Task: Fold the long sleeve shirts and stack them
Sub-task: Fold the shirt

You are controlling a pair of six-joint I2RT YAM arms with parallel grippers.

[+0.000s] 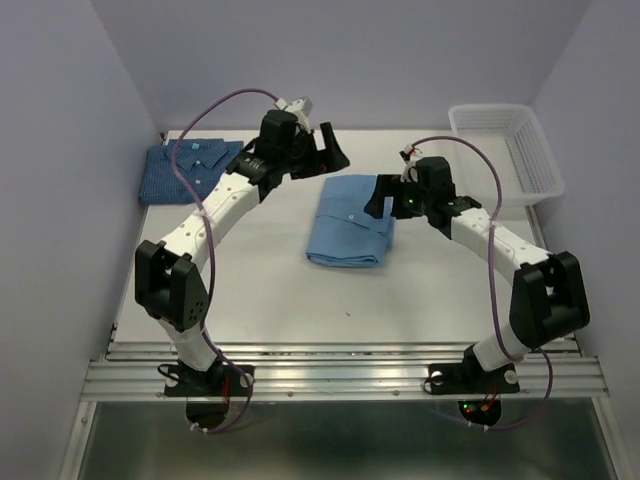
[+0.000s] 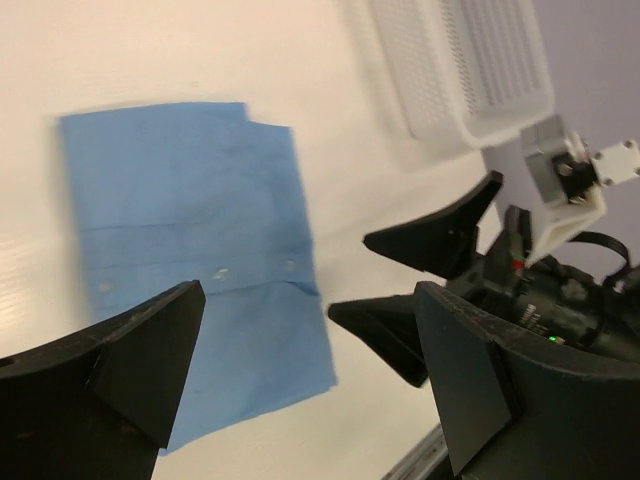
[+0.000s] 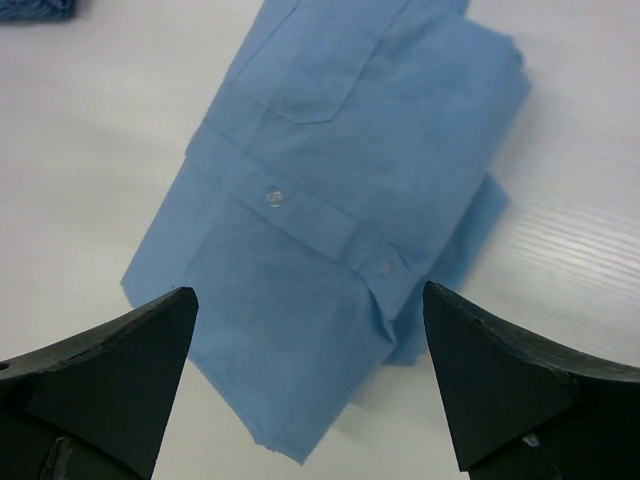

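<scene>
The light sky-blue shirt [image 1: 349, 220] lies folded on the middle of the table, and also shows in the left wrist view [image 2: 190, 260] and the right wrist view [image 3: 340, 190]. The darker blue checked shirt [image 1: 190, 170] lies folded at the back left; its corner shows in the right wrist view [image 3: 35, 8]. My left gripper [image 1: 335, 150] is open and empty, above the far edge of the light shirt [image 2: 310, 300]. My right gripper [image 1: 383, 200] is open and empty, well above the shirt's right side [image 3: 310, 300].
A white mesh basket [image 1: 505, 150] stands at the back right, also in the left wrist view [image 2: 460, 60]. Lilac walls close in the left, back and right sides. A metal rail [image 1: 340, 370] runs along the near table edge.
</scene>
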